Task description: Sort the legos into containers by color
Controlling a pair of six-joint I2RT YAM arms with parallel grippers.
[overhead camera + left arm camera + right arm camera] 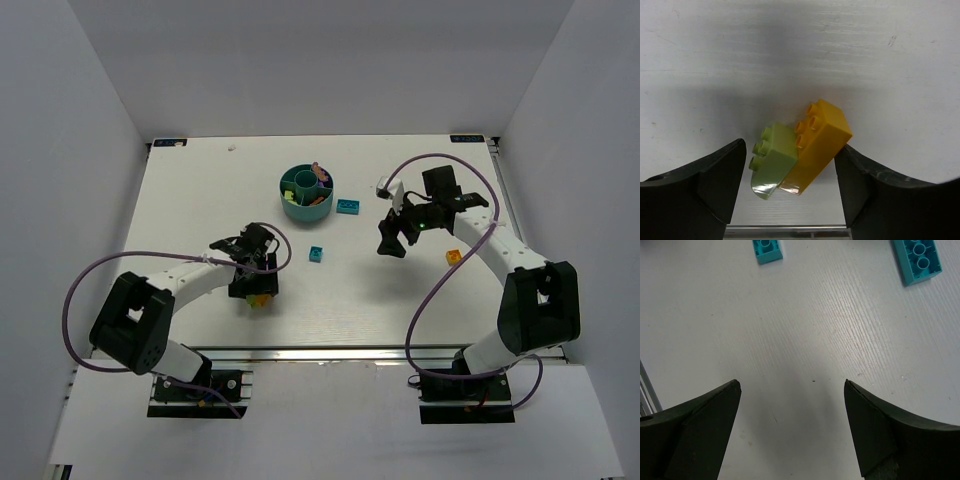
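My left gripper [256,287] [790,155] is open and low over the table, its jaws on either side of a lime green brick [771,161] and a yellow-orange brick [819,142] that lie touching each other. The right finger [860,185] touches the yellow-orange brick [260,299]; the left finger stands apart from the green one. My right gripper [392,241] [791,385] is open and empty above bare table. A long teal brick [348,206] [917,257] and a small teal brick [317,254] [767,249] lie ahead of it. The teal divided bowl [300,210] holds purple and orange bricks [320,178].
A small orange brick [453,256] lies on the table by the right arm's forearm. The table's near edge rail [790,229] runs just behind the left gripper. White walls enclose the table on three sides.
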